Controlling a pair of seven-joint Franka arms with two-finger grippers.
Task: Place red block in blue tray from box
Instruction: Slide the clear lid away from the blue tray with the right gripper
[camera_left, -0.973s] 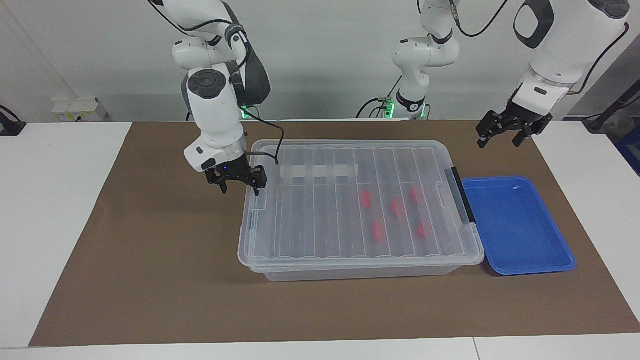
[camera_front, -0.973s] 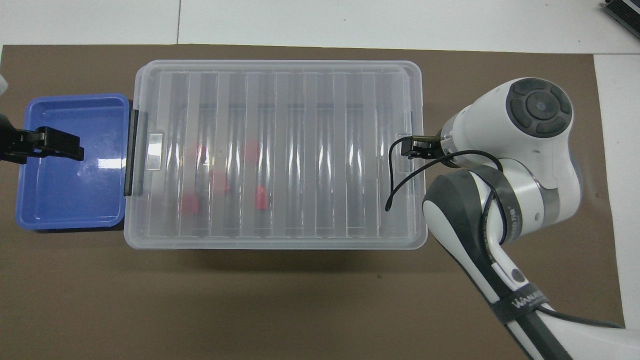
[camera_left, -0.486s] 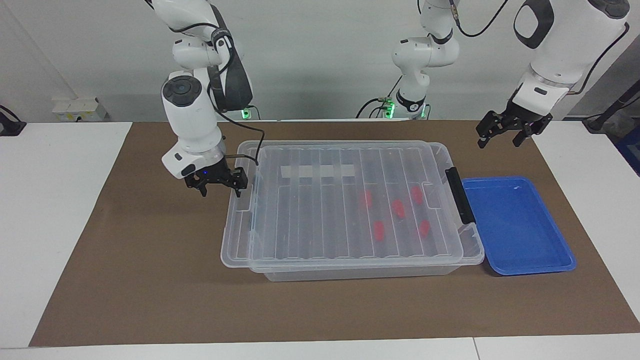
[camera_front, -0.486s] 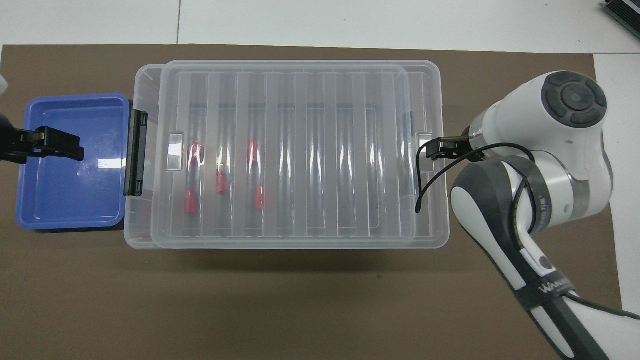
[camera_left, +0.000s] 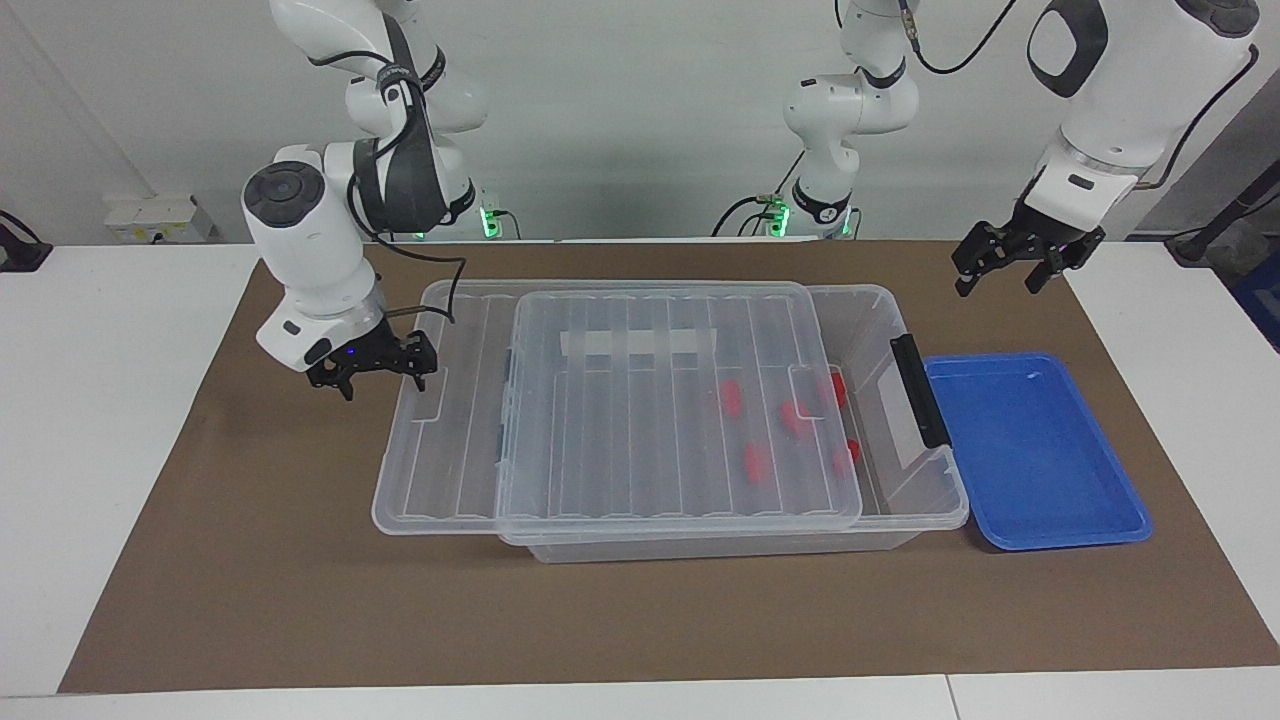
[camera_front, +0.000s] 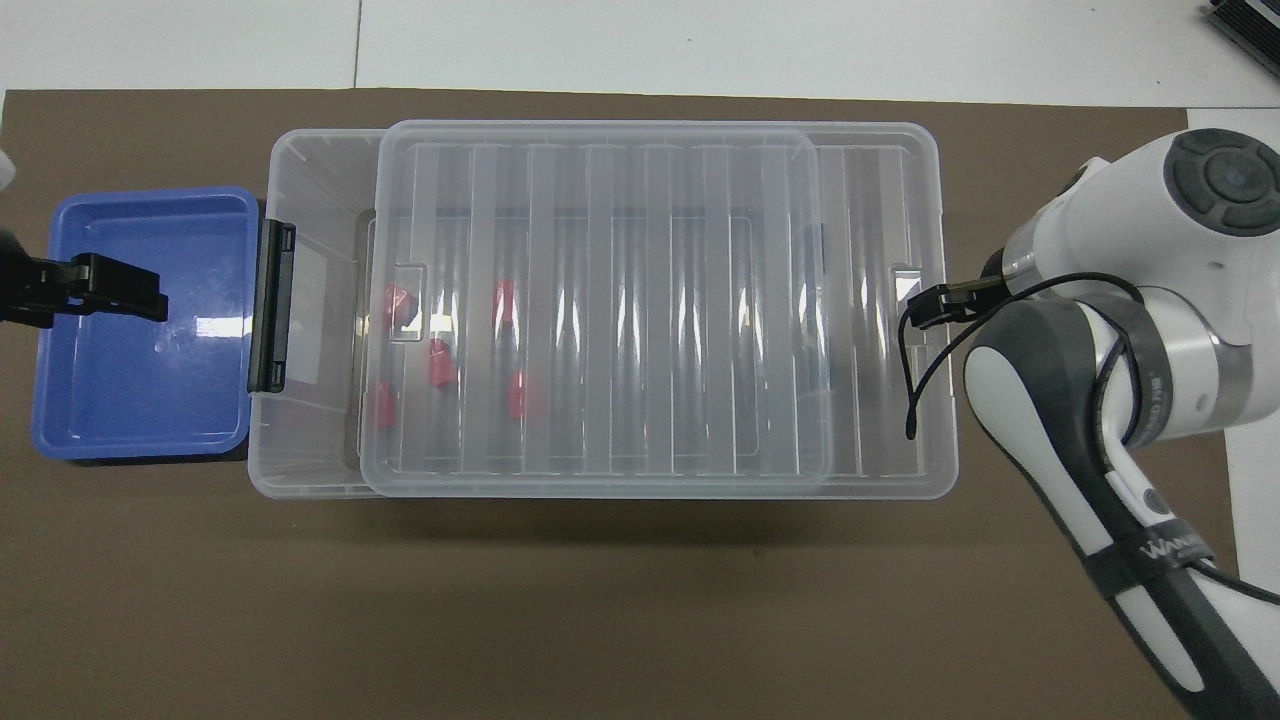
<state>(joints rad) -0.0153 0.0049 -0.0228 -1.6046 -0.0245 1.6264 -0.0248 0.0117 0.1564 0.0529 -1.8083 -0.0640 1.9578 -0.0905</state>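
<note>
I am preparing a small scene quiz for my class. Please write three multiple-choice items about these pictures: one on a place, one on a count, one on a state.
1. Where is the blue tray?
A. On the table beside the box, at the left arm's end
B. On top of the lid
C. Inside the box

2. How many red blocks are in the box?
A. Three
B. Five
C. Seven

3. How does the lid lie?
A. Squarely closed on the box
B. On the box but partway off, overhanging toward the right arm's end
C. Flat on the table, apart from the box

Key:
1 A, the tray sits against the box's latch end.
2 B, five red pieces show through the clear plastic.
3 B, the box's end next to the tray is uncovered.
</note>
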